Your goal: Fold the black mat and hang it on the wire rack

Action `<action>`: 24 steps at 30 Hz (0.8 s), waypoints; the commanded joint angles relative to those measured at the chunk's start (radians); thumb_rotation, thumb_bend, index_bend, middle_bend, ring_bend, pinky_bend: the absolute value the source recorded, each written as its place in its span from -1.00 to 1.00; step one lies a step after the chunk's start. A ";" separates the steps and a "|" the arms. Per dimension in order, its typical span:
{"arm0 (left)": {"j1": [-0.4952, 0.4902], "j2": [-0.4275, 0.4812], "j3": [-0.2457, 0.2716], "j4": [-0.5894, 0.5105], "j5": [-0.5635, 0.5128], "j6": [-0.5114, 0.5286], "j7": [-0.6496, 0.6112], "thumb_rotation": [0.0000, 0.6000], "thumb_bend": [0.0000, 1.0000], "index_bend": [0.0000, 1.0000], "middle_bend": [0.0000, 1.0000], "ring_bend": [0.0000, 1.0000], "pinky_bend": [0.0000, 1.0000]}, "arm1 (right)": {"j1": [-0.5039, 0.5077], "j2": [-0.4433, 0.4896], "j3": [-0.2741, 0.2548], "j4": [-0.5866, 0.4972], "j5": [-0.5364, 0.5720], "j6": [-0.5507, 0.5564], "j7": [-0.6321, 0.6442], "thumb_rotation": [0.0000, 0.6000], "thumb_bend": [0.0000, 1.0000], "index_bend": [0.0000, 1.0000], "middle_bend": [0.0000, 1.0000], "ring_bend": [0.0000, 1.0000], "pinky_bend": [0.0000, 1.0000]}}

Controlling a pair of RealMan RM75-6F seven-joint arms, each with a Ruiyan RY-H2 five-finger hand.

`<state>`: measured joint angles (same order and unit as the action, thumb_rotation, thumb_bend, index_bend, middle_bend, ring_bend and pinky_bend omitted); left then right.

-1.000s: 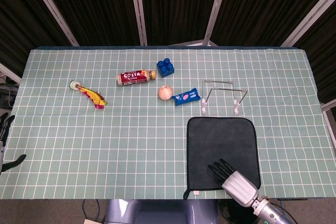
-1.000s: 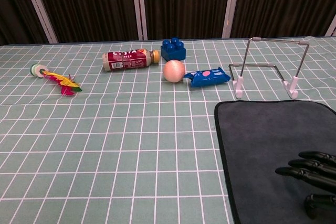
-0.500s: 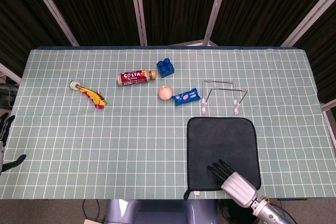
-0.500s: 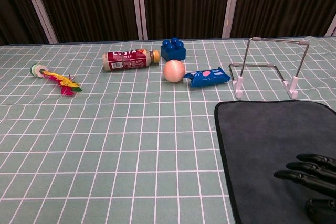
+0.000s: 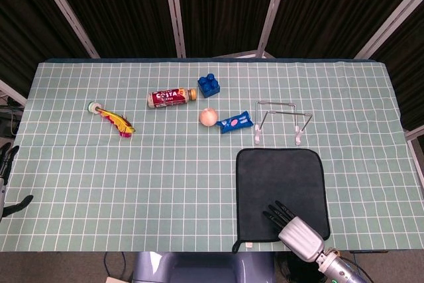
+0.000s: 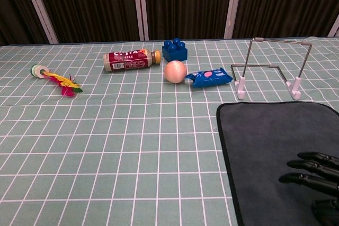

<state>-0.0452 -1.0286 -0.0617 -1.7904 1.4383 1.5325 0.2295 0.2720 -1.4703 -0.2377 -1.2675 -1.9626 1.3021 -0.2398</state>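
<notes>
Black mat lies flat, unfolded; my right hand, fingers spread, empty, is down at its 6 o'clock edge; wire rack bare.

Black mat flat, unfolded; wire rack upright, seemingly just beyond.

Legible text is confined to one item. The bottle, lying on its side, carries a dark red label with white capitals; in the head view the letters "COSTA" can be read. In the chest view the same label shows white lettering that is only partly legible. The blue packet bears a pink and white printed patch, but no characters can be made out in either view. No other markings, numbers or signs are readable.
</notes>
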 commanded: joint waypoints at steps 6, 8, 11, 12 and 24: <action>0.001 0.004 0.002 -0.003 0.005 0.002 -0.008 1.00 -1.00 -1.00 -1.00 -1.00 -1.00 | 0.048 0.058 0.058 -0.148 0.104 -0.068 0.071 1.00 -0.25 0.21 -0.77 -1.00 -1.00; 0.000 0.004 0.002 -0.002 0.005 0.000 -0.009 1.00 -1.00 -1.00 -1.00 -1.00 -1.00 | 0.069 0.075 0.084 -0.194 0.149 -0.113 0.064 1.00 -0.24 0.22 -0.76 -1.00 -1.00; -0.001 0.004 0.002 -0.001 0.003 -0.003 -0.009 1.00 -1.00 -1.00 -1.00 -1.00 -1.00 | 0.101 0.100 0.128 -0.255 0.220 -0.180 0.045 1.00 -0.22 0.23 -0.75 -1.00 -1.00; -0.002 0.004 0.002 -0.001 0.002 -0.004 -0.010 1.00 -1.00 -1.00 -1.00 -1.00 -1.00 | 0.111 0.107 0.142 -0.271 0.242 -0.200 0.036 1.00 -0.21 0.23 -0.75 -1.00 -1.00; -0.013 -0.003 -0.005 0.009 -0.027 -0.028 -0.002 1.00 -1.00 -1.00 -1.00 -1.00 -1.00 | 0.233 0.128 0.298 -0.348 0.554 -0.416 -0.119 1.00 -0.21 0.23 -0.73 -1.00 -1.00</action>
<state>-0.0577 -1.0313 -0.0663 -1.7822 1.4127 1.5055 0.2272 0.4790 -1.3425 0.0320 -1.6079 -1.4508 0.9175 -0.3265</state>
